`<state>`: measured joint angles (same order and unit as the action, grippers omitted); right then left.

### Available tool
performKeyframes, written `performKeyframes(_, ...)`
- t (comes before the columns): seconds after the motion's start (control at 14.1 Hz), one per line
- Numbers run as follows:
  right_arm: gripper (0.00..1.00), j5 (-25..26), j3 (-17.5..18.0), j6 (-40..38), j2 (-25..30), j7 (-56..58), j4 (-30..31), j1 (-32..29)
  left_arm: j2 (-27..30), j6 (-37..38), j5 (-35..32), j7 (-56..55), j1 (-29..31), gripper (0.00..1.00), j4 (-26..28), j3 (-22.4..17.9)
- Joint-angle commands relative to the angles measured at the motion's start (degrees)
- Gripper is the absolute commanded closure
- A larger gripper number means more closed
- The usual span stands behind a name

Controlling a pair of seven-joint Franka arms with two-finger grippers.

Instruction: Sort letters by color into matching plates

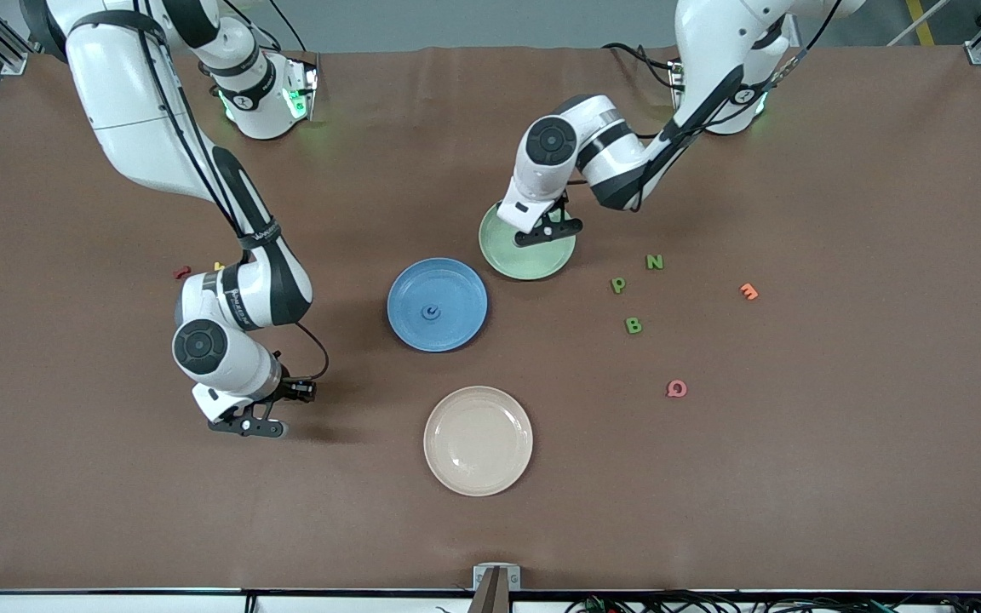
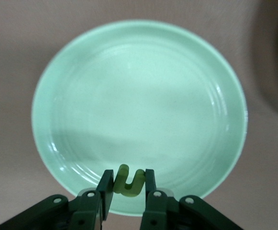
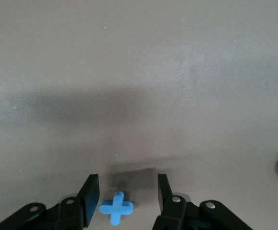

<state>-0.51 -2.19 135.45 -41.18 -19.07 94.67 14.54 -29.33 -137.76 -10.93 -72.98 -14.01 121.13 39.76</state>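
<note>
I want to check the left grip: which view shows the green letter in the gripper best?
The left wrist view: the green letter sits pinched between the left gripper's fingers, over the green plate. The front view shows only that gripper over the plate, with the letter hidden. The right wrist view does not show it.

Evenly lit from overhead, bright without harshness. Soft shadows under both arms on the brown table (image 1: 840,443). Faint glare streaks along the pale green plate (image 2: 72,96) rim. Wrist views soft and hazy; gripper fingers at the frame edge blurred, colours washed.
</note>
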Motion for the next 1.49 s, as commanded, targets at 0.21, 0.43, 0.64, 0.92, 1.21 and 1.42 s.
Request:
performKeyframes(0.21, 0.42, -2.74, 0.70, -0.72, -0.65, -0.53, 0.69, 0.75, -2.84, -0.05, -4.80, -3.66, -1.54, 0.16, -1.69, -0.56)
performKeyframes(0.43, 0.42, -2.74, 0.61, -0.98, -0.57, -0.53, 2.09, 0.84, -0.83, 0.04, -4.80, -3.57, -0.05, 0.03, -1.51, -0.39)
performKeyframes(0.64, 0.42, -2.65, 0.61, -0.98, -0.39, -0.53, 2.97, 0.75, 1.90, 0.56, -4.80, -2.17, 3.54, 0.03, -0.98, -0.30)
performKeyframes(0.92, 0.50, -2.65, 0.61, -1.33, -0.21, -1.32, 2.97, 1.27, 5.85, 1.79, -4.71, 5.98, 8.38, 0.03, 0.16, -0.12)
performKeyframes(1.21, 1.00, -2.65, 0.61, -1.42, -0.13, -1.06, 2.97, 1.28, 11.13, 5.75, -4.45, 16.28, 14.27, 0.03, 3.84, -0.12)
performKeyframes(1.42, 1.00, -2.65, 0.78, -3.86, 1.18, -2.89, 2.62, 1.36, 13.59, 4.87, -4.53, 20.58, 19.01, 0.04, 7.88, -0.04)
